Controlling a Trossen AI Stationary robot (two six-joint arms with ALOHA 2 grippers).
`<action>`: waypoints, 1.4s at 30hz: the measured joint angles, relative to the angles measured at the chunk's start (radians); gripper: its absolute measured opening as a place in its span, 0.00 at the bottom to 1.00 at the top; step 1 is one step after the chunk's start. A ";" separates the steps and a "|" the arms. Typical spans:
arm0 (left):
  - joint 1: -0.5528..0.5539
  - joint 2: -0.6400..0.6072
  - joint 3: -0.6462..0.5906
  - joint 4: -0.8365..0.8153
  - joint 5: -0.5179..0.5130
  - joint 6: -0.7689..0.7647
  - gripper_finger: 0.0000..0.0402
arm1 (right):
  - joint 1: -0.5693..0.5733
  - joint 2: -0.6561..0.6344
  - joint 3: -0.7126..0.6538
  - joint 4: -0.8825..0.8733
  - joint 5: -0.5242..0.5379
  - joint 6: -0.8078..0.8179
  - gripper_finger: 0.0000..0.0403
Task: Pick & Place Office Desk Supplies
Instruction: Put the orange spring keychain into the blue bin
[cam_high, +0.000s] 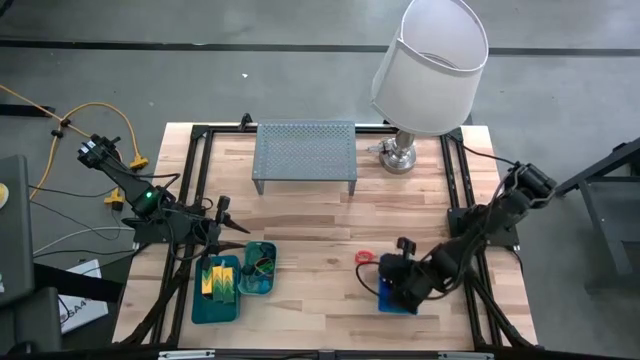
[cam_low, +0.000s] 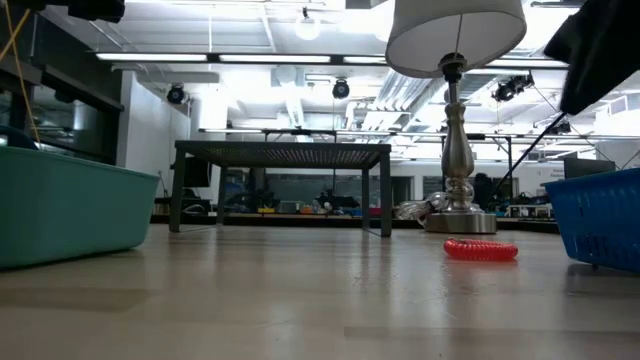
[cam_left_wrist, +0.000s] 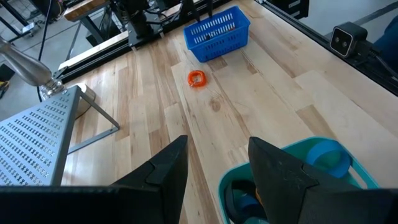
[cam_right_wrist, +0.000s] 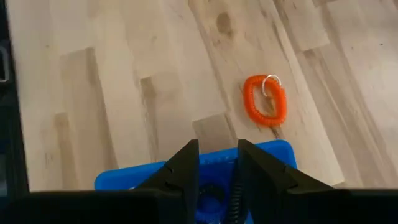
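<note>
High view: the right gripper (cam_high: 392, 282) hangs over the blue mesh basket (cam_high: 388, 303), hiding most of it, fingers a narrow gap apart with nothing visibly held. One red band loop (cam_high: 364, 257) lies on the table (cam_high: 310, 225) just beside the basket. Two teal trays sit at the left: a rectangular tray (cam_high: 216, 305) holding yellow-green blocks (cam_high: 220, 277), and a smaller tray (cam_high: 258, 268) whose contents are hard to make out. The left gripper (cam_high: 232, 215), fingers parted and empty, waits above them.

A red band loop (cam_high: 364, 257) lies flat just beside the blue mesh basket (cam_high: 392, 299); teal trays (cam_high: 216, 295) hold yellow-green blocks (cam_high: 219, 277).
</note>
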 joint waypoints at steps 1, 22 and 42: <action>0.000 0.000 0.000 0.000 0.000 0.000 0.40 | -0.012 0.000 0.000 0.001 -0.014 -0.001 0.24; 0.000 0.000 0.000 0.000 0.000 0.000 0.40 | -0.301 0.096 0.000 0.145 -0.177 -0.502 0.24; 0.000 0.000 0.000 0.000 0.000 0.000 0.40 | -0.399 0.239 0.000 0.152 -0.288 -0.701 0.24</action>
